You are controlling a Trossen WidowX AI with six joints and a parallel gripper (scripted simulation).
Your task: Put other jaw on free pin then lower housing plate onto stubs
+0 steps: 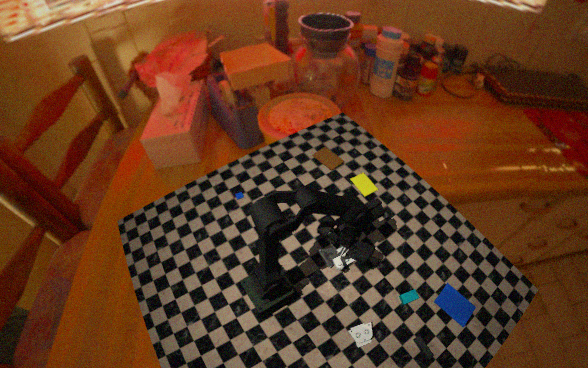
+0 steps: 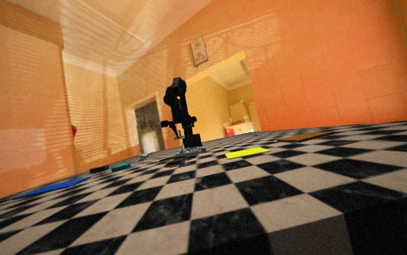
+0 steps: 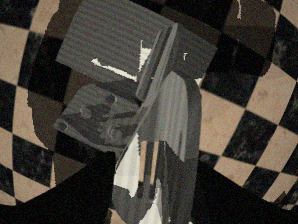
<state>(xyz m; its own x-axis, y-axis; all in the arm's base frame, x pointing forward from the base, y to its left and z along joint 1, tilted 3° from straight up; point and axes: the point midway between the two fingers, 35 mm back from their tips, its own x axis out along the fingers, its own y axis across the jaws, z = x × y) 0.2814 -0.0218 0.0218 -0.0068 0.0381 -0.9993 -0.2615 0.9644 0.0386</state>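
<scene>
My gripper points down and is shut on a long grey jaw with two slots near its lower end. The jaw's tip overlaps a ridged grey part in the wrist view; contact cannot be told. The grey base lies just under and beside the held jaw, with round features on it. Which part is the mounted jaw is unclear, and the free pin and gear teeth cannot be made out. The white housing plate lies apart on the checkered mat, its two round marks facing up.
A teal block, a blue sheet and a dark block lie near the housing plate. A yellow sheet, a brown sheet and a small blue block lie farther off.
</scene>
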